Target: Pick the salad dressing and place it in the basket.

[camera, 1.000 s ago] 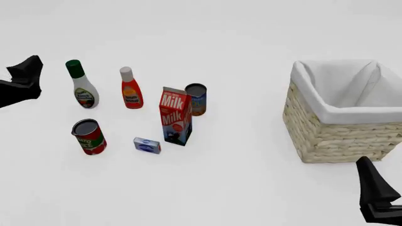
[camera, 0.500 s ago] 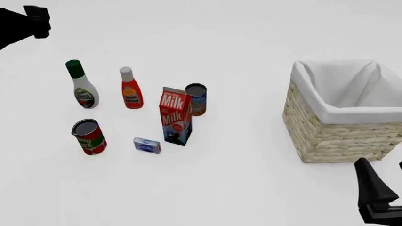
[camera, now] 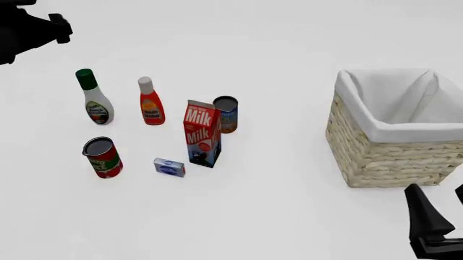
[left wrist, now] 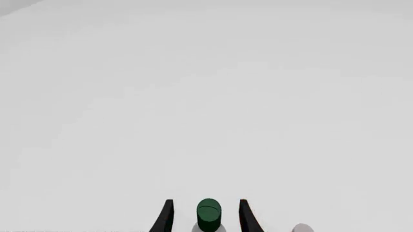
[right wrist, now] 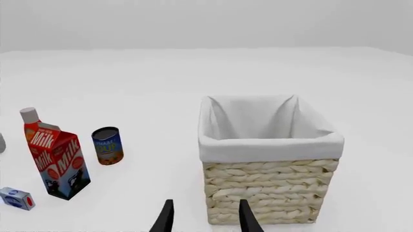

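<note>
The salad dressing (camera: pixel 94 98), a white bottle with a dark green cap, stands upright at the left of the table. My left gripper (camera: pixel 59 28) is raised at the far top left, apart from the bottle. In the left wrist view the gripper (left wrist: pixel 205 201) is open and empty, and the bottle's green cap (left wrist: pixel 208 213) shows in line between its fingers (left wrist: pixel 165 217). The wicker basket (camera: pixel 391 154) with white lining stands at the right and also shows in the right wrist view (right wrist: pixel 268 191). My right gripper (camera: pixel 439 211) is open and empty, just in front of the basket.
A red bottle with a white cap (camera: pixel 150 103) stands right of the dressing. A milk carton (camera: pixel 203 132), a blue can (camera: pixel 225 115), a red can (camera: pixel 103 158) and a small blue box (camera: pixel 168 167) stand nearby.
My left arm has risen from the left edge to the top left and shifted a little right. My right gripper has sunk slightly. The objects have not moved.
</note>
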You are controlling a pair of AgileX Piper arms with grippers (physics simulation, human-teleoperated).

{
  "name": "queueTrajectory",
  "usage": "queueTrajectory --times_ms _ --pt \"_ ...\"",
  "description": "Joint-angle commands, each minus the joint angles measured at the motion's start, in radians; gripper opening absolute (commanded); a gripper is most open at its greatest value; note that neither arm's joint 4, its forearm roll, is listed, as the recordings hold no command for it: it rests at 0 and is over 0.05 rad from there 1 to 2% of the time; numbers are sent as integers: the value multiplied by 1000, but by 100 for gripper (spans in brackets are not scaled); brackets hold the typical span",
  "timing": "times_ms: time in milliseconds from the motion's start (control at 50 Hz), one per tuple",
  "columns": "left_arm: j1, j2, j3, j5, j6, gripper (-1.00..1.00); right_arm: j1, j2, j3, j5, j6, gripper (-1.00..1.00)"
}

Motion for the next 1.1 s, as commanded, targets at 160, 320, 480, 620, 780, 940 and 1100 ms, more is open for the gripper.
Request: queueTrajectory --times_ms 160,320,480,620,780,940,1100 --pt "9 171 -98 9 -20 100 7 0 3 3 10 100" --pt "6 216 -114 1 -13 100 12 0 5 2 11 100" --pt "3 258 -132 3 -25 100 12 0 3 4 2 100" --pt "-1 284 -129 -9 -22 100 15 0 2 7 2 100" --pt "-4 304 -120 -19 -30 100 15 0 -1 12 1 100" --pt "-10 315 -108 -28 -35 100 22 0 -2 12 3 100" --pt "-10 323 -105 -33 -37 100 24 0 1 13 6 100"
